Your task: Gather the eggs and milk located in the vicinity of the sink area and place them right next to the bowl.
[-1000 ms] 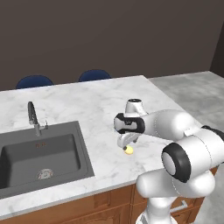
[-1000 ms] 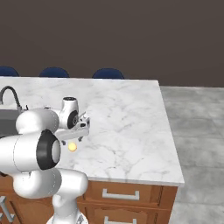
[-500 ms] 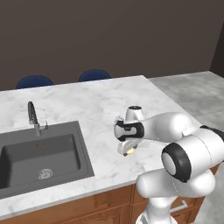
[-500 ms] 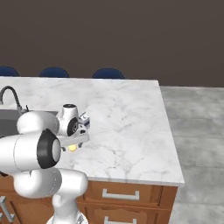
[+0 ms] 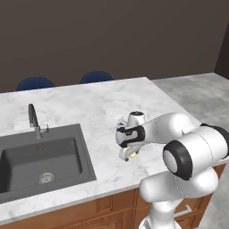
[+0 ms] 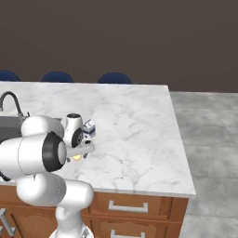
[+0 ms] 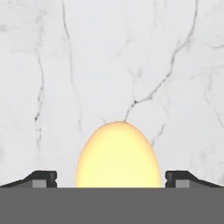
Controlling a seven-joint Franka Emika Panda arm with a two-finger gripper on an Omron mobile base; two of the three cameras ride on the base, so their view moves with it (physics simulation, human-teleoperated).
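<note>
We are holding our pincer (image 7: pixel 112 179) wide apart over the egg (image 7: pixel 118 155), which is lying on the white bench (image 7: pixel 109 65).

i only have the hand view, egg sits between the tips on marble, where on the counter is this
Observer: The egg lies right of the sink, near the counter's front edge.
Operator: any sign of the milk
Observer: A small carton stands just behind the hand, on the counter.
Operator: is the hand gripping yet
Observer: No, its tips stand wide, clear of the egg on both sides.
</note>
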